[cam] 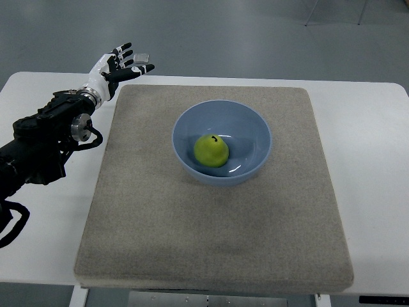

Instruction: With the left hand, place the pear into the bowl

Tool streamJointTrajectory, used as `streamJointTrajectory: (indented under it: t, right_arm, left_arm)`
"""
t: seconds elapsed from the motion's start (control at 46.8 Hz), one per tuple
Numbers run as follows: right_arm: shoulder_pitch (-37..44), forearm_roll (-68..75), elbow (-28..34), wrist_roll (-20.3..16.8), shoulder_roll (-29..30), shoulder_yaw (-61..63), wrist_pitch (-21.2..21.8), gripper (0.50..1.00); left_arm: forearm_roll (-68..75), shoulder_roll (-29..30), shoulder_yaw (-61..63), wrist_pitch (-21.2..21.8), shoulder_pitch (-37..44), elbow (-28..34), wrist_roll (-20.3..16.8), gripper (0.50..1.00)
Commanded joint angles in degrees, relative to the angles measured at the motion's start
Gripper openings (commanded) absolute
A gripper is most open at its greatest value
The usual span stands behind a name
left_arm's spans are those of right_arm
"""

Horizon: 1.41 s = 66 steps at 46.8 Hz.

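Green pear [211, 151] lying inside blue bowl [255, 131] (mid-mat [211, 236], toward the bench's [364, 134] far edge); left robot hand [120, 64] at far-left corner, fingers spread, holding nothing.

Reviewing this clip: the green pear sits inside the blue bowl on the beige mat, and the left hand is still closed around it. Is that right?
Not quite. The top view shows the left hand open and empty, fingers spread, raised over the mat's far left corner, well clear of the bowl. The rest holds: the green pear does sit inside the blue bowl on the beige mat.
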Motion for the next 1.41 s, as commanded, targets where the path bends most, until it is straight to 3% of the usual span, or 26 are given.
streamJointTrajectory:
  t: [0.0, 0.256, 1.388]
  right_arm:
    - [0.0, -0.01, 0.0, 0.0, 0.0, 0.0, 0.0, 0.924]
    - [0.0, -0.01, 0.0, 0.0, 0.0, 0.0, 0.0, 0.924]
    - [0.0, -0.01, 0.0, 0.0, 0.0, -0.18, 0.09, 0.924]
  left_arm:
    - [0.01, -0.01, -4.25, -2.67, 0.47, -0.1, -0.96, 0.986]
    - [-3.15, -0.01, -13.91, -9.89, 2.49, -0.1, -1.76, 0.992]
    - [-3.68, 0.08, -16.29, -9.62, 3.02, 0.43, -1.85, 0.992]
